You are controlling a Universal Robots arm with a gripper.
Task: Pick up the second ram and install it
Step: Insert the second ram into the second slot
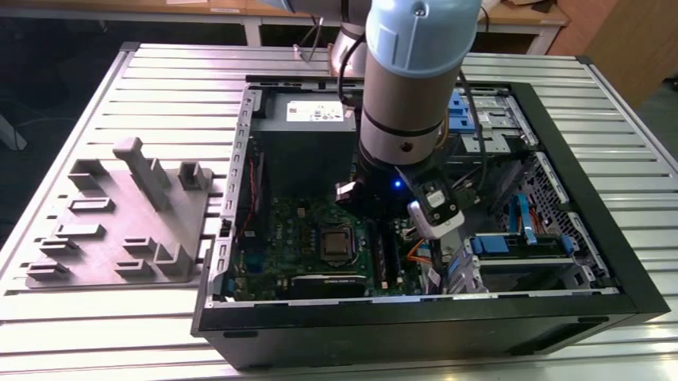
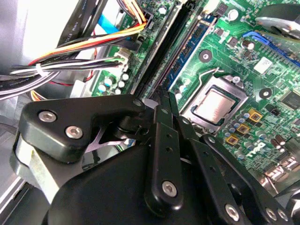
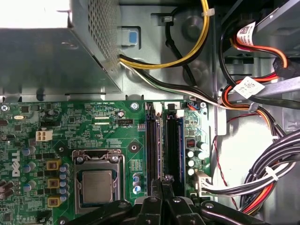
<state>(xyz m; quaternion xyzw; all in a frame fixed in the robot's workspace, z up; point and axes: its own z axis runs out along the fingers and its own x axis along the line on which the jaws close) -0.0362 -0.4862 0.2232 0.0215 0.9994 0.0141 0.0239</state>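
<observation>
Gripper point(image 3: 162, 180): your jaws sit close together, low centre of the first wrist view | second ram point(image 3: 171, 145): at the slots on the motherboard point(image 3: 93, 126), beside the first stick point(image 3: 152, 145); whether it is between your fingertips or already seated, you cannot tell | exterior view: arm point(image 1: 408, 87) reaches down into the open computer case point(image 1: 593, 262), centre frame.

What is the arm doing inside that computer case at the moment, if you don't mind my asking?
The robot arm has reached down into the open computer case on the slatted table. Its gripper is over the memory slots on the motherboard, beside the processor socket. In both wrist views the fingertips are pressed close together at the slots. Whether the second ram is between them or already seated cannot be told.
</observation>
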